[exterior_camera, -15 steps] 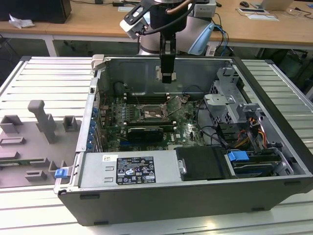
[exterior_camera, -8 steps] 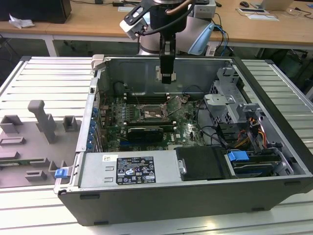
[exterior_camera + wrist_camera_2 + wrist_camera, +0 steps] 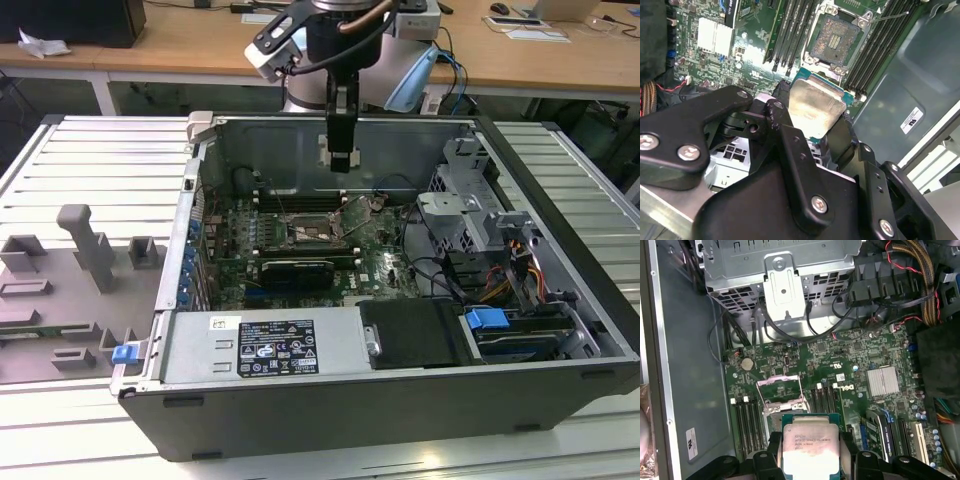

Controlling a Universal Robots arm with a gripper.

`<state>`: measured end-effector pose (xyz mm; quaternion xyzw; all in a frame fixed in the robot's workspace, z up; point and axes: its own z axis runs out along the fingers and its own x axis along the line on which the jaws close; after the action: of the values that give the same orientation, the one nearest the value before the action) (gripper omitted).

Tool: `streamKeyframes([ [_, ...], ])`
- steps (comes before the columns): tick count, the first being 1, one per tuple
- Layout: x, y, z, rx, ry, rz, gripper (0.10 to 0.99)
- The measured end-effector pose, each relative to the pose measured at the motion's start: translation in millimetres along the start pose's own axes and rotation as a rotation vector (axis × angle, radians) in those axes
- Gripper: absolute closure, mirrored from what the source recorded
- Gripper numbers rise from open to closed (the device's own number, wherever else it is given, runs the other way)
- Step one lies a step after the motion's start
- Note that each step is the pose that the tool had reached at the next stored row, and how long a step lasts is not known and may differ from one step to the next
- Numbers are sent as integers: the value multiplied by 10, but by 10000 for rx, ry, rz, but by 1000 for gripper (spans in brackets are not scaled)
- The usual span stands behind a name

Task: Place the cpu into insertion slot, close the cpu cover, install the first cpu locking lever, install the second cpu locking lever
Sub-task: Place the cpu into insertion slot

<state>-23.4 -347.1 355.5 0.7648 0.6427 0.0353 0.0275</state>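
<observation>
- Exterior view: the gripper (image 3: 343, 157) hangs inside the open computer case (image 3: 350, 420), high over the green board (image 3: 232, 232), with free air between it and the case walls.
- The socket (image 3: 315, 228) lies on the board below, well apart from the fingers, and nothing lies across it.
- A metal drive cage (image 3: 465, 200) and loose cables (image 3: 520, 272) crowd the exterior view's right side of the case, away from the socket.
- In the second wrist view long black memory slots (image 3: 790, 30) run close along both sides of the socket (image 3: 837, 40), leaving little margin at its edges.
- In the first wrist view the cover (image 3: 780, 378) stands tipped up off the socket, so the board shows through its window.
- The gripper (image 3: 810, 454) is clamped on the chip (image 3: 810, 444), pinching it by two opposite edges.
- The chip (image 3: 812, 107) is a flat square with a dull silver lid on a green rim, held roughly level, in the air near the socket and not seated.
- The case rests on a table of pale metal slats (image 3: 80, 165); a grey moulded tray (image 3: 80, 275) sits at the exterior view's left, and a wooden desk (image 3: 180, 45) stands behind.
</observation>
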Motion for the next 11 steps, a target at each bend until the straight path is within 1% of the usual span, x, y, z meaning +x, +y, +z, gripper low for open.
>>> streamKeyframes([
  [7, -14, -66, 113, 3, 32, -77, 545],
  [11, -23, -96, 161, 12, 74, -554, 545],
])
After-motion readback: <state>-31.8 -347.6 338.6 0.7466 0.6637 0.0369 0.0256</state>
